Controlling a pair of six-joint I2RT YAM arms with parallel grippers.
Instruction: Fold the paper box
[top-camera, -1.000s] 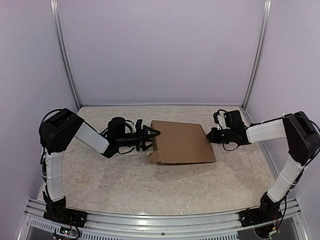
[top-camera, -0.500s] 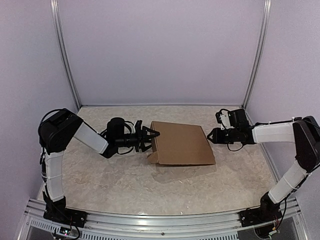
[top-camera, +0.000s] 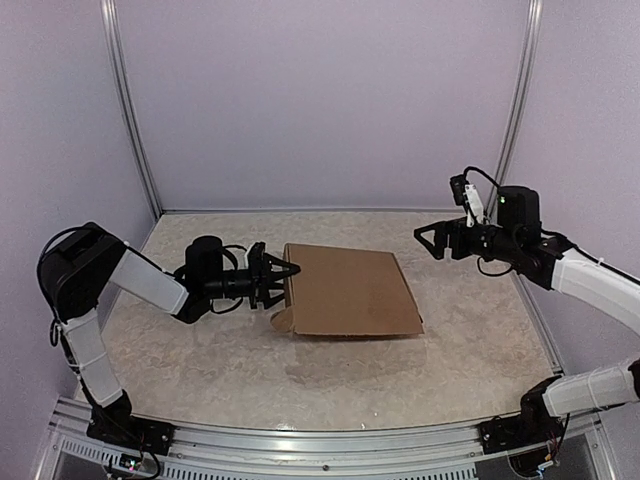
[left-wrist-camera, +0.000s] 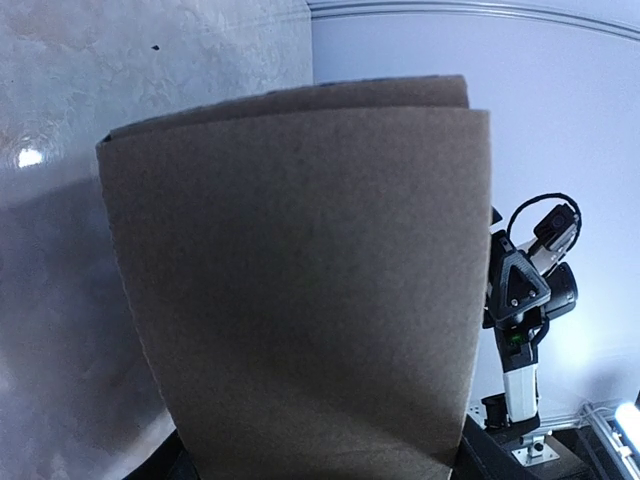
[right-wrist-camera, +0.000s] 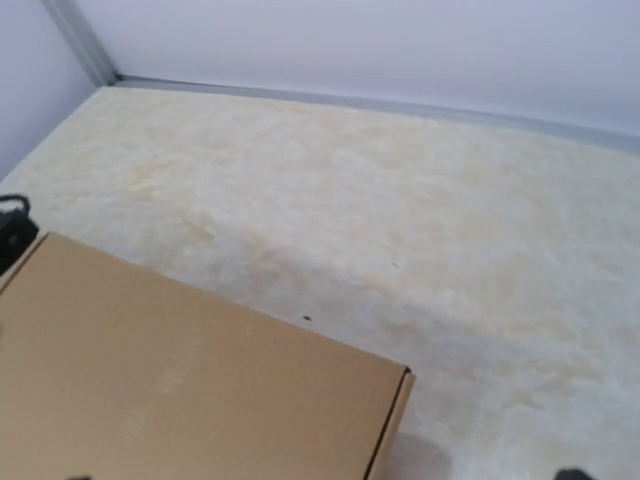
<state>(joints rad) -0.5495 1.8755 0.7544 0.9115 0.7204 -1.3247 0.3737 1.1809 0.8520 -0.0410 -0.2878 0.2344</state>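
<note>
Box (top-camera: 350, 292): closed and shallow, at mid-table (top-camera: 450, 350).
Handling: probably light, with stiff panels that hinge at the creases. Pinch a panel edge near a corner and avoid crushing it.
Left gripper (top-camera: 278, 280): fingers part-open, clamped on the box's left edge.
Right gripper (top-camera: 428, 240): fingers spread wide, empty, raised clear of the box's right edge.
</note>
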